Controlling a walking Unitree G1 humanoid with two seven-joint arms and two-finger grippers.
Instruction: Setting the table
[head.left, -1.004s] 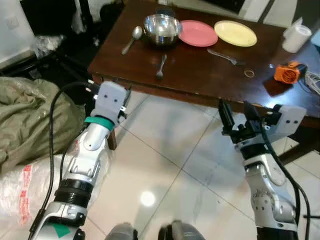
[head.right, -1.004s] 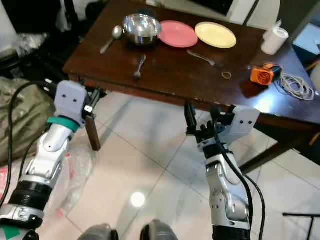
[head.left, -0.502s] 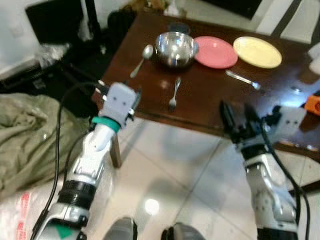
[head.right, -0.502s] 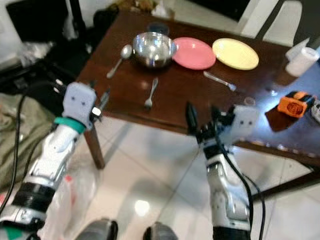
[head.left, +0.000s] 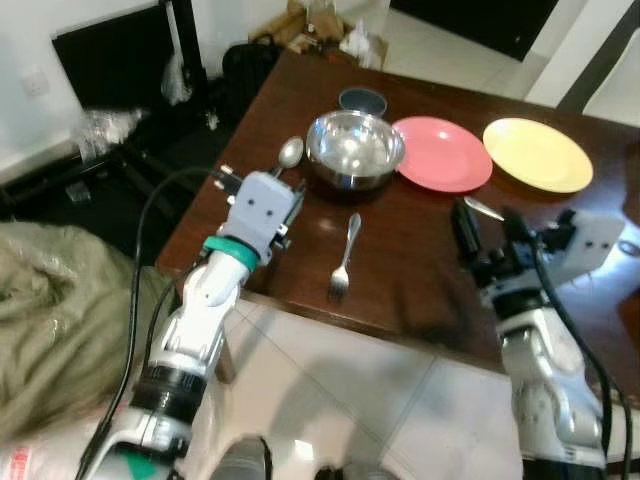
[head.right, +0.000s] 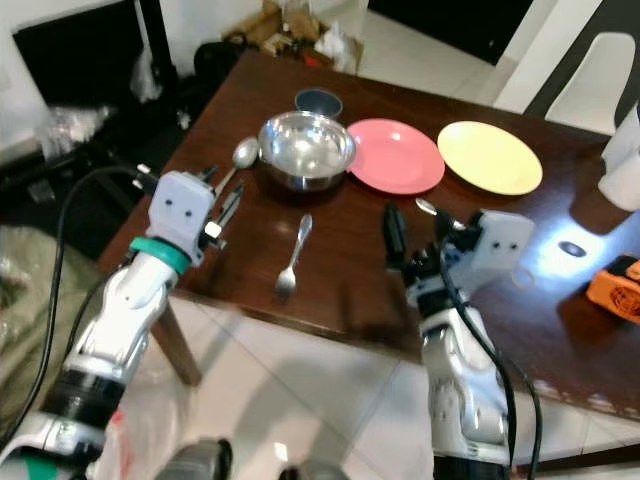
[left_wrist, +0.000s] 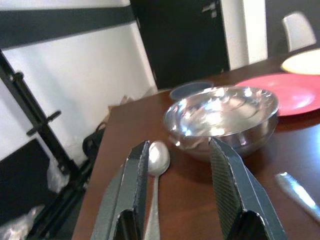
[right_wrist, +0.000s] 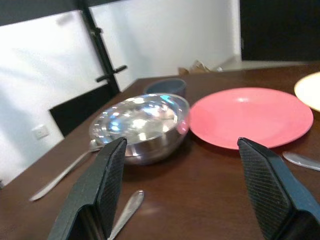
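1. Nearest the robot, both arms are reaching over the near edge of the dark wooden table (head.left: 400, 300). The left gripper (left_wrist: 177, 192) is hanging with its jaws released and empty above the table's left side. The right gripper (right_wrist: 182, 187) is likewise spread wide and holding nothing, above the table's middle.

2. Between the two arms, a fork (head.right: 293, 253) is lying flat, its tines toward the robot and its handle pointing away toward the bowl. It is lying roughly midway between the arms, a little nearer the left one.

3. Just ahead of the left gripper, a spoon (left_wrist: 156, 167) is lying with its long axis running away from the robot, its bowl end at the far end beside the steel bowl (head.left: 355, 150). In the left wrist view it is sitting close to one finger, so the left arm looks the better placed for it; the jaws would need to drop and close across the handle.

4. Farther off, a pink plate (head.left: 443, 153) is sitting just beside the steel bowl, with a yellow plate (head.left: 537, 154) beyond it to the right and a small dark cup (head.right: 318, 102) behind the bowl. Another utensil (head.left: 484, 208) is lying near the right gripper.

5. Against the pictures a second ago, the camera has come forward: the table was then ahead of both grippers, which were hanging over the tiled floor.
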